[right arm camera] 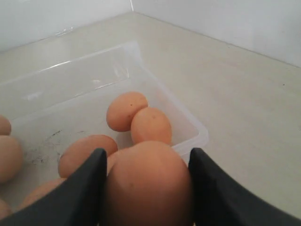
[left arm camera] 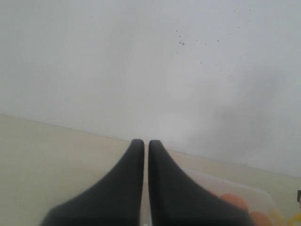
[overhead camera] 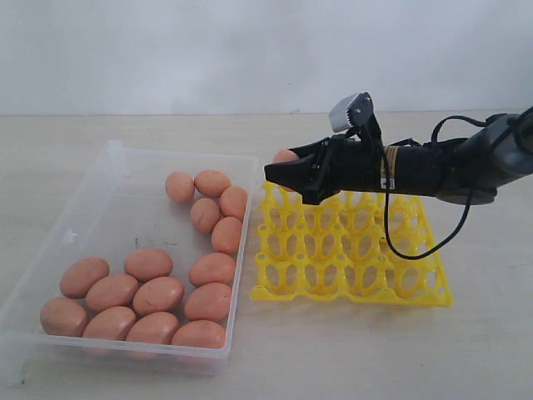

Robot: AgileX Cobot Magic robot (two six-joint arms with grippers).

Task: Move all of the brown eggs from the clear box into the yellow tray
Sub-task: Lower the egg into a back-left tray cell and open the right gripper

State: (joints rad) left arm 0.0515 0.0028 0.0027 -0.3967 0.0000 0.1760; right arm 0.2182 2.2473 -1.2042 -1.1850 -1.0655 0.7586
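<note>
Above tray [overhead camera: 433, 296], far corner nearest box [overhead camera: 125, 158]: egg [overhead camera: 286, 155], long axis hard to judge.
Right claw [right arm camera: 146, 157]: jaws wide, clamped on egg; empty cups appear just beneath.
Left claw [left arm camera: 146, 143]: closed, empty; right arm nearer tray.
Other eggs [overhead camera: 158, 293]: in box, beside tray.
Hidden: target cup, behind claw.

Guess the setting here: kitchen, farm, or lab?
Most likely a robot test bench in a lab: a bare pale table against a blank white wall, with a clear box of brown eggs, a yellow tray and a robot arm.

brown eggs [overhead camera: 158, 295]: most in clear box [overhead camera: 125, 208] | one aloft near yellow tray [overhead camera: 350, 296]
</note>
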